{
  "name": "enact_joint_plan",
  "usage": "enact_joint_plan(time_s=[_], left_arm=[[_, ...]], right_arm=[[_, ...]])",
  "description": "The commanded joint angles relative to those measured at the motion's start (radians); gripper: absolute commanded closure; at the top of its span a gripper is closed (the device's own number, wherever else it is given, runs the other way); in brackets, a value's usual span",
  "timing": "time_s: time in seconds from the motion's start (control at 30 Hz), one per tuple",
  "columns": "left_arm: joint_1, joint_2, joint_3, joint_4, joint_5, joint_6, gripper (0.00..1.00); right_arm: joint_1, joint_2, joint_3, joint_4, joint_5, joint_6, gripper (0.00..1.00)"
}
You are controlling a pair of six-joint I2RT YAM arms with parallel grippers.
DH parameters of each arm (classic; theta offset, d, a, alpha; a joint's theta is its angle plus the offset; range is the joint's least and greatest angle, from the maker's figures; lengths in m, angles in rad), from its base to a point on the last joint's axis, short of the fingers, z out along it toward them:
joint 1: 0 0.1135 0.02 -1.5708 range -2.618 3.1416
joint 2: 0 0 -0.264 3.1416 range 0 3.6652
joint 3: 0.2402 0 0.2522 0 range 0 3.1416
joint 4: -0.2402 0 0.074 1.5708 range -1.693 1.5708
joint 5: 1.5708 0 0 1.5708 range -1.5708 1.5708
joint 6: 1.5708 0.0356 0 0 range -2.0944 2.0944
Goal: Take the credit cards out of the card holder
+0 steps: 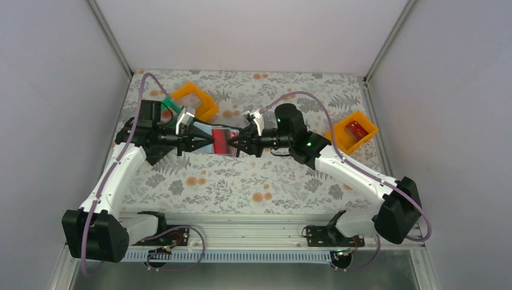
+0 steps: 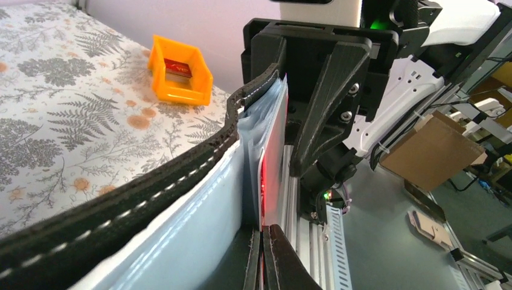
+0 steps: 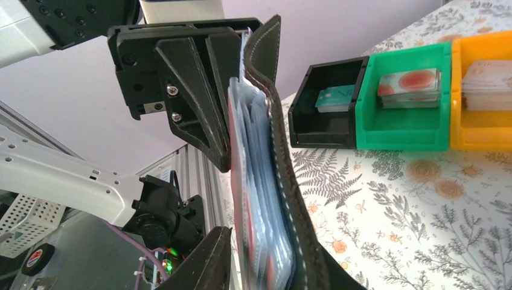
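Card holder between left tool and right tool, row of trays behind-left, lone tray far right

Floral tablecloth, one orange tray at right, second orange tray, green tray, black tray apparently abutting.

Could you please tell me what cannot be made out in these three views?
1. Card count inside the card holder: both wrist views see it edge-on; only one red card shows its rim.
2. Whether the right gripper clamps the holder: its fingers are cut off at the right wrist view's bottom edge.
3. Print on the cards in the green tray: too small.
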Motion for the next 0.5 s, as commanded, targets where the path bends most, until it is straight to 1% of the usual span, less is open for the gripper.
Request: enact_joint_plan(time_s=[0.0,0.13,0.27,0.37,0.47], left_arm=[[0.003,0.005,-0.004,0.034,0.035,0.003,0.98],[0.004,0.008,0.002,0.023,0.035,0.015,0.98],[0.004,0.009,0.008,0.015,-0.002,0.021,0.98],[0.006,0.01,0.006,0.003,-0.008,0.041,0.98],[0.006,0.012,0.004,0.006,-0.027,0.041,0.98]], right_arm=[[-0.02,-0.032,-0.014,0.006,-0.023,-0.024,0.74],[-0.034,-0.039,-0.03,0.006,-0.029,-0.023,0.8],[-0.056,-0.056,-0.045,-0.011,-0.042,-0.028,0.93],[-0.069,-0.072,-0.044,-0.036,-0.053,-0.043,0.96],[-0.08,-0.083,-0.04,-0.073,-0.053,-0.062,0.96]])
